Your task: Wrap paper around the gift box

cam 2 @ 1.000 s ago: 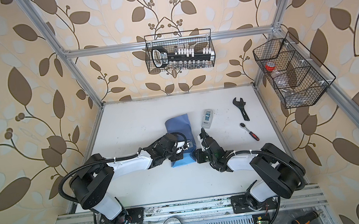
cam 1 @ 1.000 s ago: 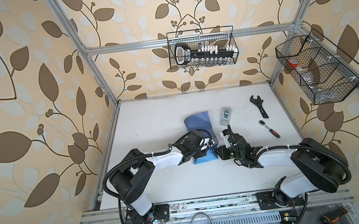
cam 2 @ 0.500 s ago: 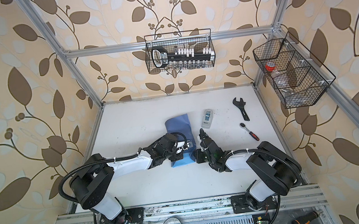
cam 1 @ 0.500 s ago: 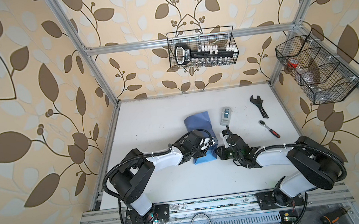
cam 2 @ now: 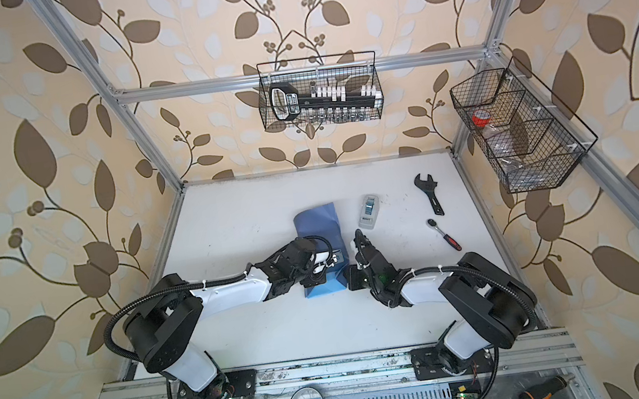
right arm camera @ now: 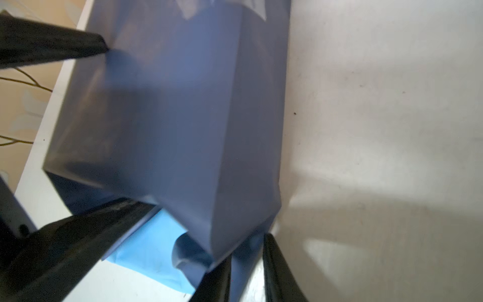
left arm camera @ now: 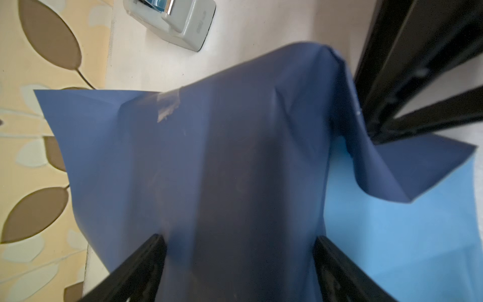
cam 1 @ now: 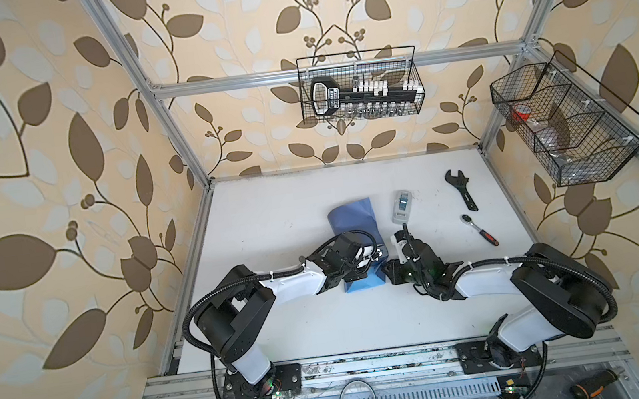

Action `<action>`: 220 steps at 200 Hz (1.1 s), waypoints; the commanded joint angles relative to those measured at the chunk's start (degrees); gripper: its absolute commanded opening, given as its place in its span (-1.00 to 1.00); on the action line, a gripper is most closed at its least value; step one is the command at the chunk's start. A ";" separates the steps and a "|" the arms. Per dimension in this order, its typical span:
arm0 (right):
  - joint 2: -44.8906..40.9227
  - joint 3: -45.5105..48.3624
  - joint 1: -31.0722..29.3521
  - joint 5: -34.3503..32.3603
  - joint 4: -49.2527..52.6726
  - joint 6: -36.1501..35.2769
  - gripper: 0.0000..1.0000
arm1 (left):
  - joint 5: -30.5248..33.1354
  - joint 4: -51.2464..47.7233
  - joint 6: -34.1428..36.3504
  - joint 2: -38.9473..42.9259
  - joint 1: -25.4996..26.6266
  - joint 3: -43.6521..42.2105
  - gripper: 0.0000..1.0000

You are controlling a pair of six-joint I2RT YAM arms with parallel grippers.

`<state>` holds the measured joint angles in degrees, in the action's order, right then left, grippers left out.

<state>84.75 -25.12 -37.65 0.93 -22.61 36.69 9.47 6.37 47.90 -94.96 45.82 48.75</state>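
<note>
Roughly at the middle of the table (cam 1: pixel 269 215), the gift box sits fully covered by the paper (cam 1: pixel 351 215), so only its blocky shape shows through. The dark blue face of the paper is outward over the top and sides. A loose dark flap lies on the table toward the back wall, and a light blue flap (cam 1: pixel 364 282) spreads out at the near side. A strip of clear tape (left arm camera: pixel 167 104) crosses one paper edge on top.

The left gripper (cam 1: pixel 364 264) reaches in from the left and straddles the covered box. Its jaws are spread wide, and its fingers (left arm camera: pixel 141 261) press the paper on two opposite sides, clamping the box between them. In the right wrist view the same black fingers (right arm camera: pixel 52 44) meet the paper at the far and near sides of the package.

The right gripper (cam 1: pixel 388 271) comes in from the right, low at the near right corner of the package. Its jaws are nearly together, and its fingers (right arm camera: pixel 214 282) pinch a fold of paper between them.

Behind and to the right, apart from the package, lies a grey tape dispenser (cam 1: pixel 401 206). Farther right are a black wrench (cam 1: pixel 461 190) and a ratchet (cam 1: pixel 479 229) with a red grip.
</note>
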 commanded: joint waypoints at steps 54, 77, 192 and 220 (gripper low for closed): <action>-9.12 2.46 -1.11 -0.21 2.53 -0.24 -0.36 | 0.99 -3.25 1.56 -1.40 -0.03 -0.08 0.78; -7.88 0.69 -1.88 -3.93 5.57 -0.68 -0.39 | 0.98 -3.29 1.58 -1.39 -0.03 -0.06 0.78; -2.77 -2.81 -5.68 -16.24 10.05 -3.44 -0.90 | 1.16 -3.30 1.50 -1.22 -0.01 -0.06 0.78; -2.31 -2.41 -5.68 -14.77 8.75 -3.98 -0.95 | 1.27 -3.21 1.58 -1.12 -0.01 -0.14 0.78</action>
<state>81.52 -26.37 -43.09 -13.54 -13.15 33.74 9.63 6.48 47.88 -95.00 45.82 48.75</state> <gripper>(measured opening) 0.049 0.891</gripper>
